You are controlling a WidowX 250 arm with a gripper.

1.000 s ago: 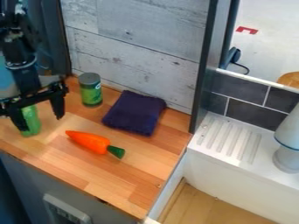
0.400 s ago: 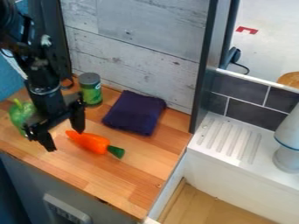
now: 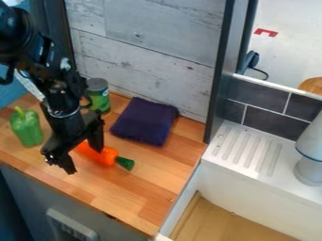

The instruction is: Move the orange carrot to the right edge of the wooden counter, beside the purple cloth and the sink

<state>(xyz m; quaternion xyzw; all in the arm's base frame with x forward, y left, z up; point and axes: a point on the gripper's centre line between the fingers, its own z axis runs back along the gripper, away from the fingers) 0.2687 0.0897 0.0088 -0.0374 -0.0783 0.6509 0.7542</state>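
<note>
Can (image 3: 99,99) (contents hid), tool (image 3: 82,155) nr carrot (image 3: 106,156)

Tabletop (image 3: 148,188): light wood, joined strips, in varying tones. Left end: green bell pepper (image 3: 26,128), stem up. Near middle: orange carrot (image 3: 108,156) on its side, partly hidden, green end rightward. Farther back: green can (image 3: 99,100), grey lid; just beside it, folded dark purple cloth (image 3: 144,121), flat.

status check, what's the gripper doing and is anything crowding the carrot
Gripper open, fingers apart at carrot. Carrot lying on wooden counter. Pepper and folded cloth nearby, neither touching it.
</note>
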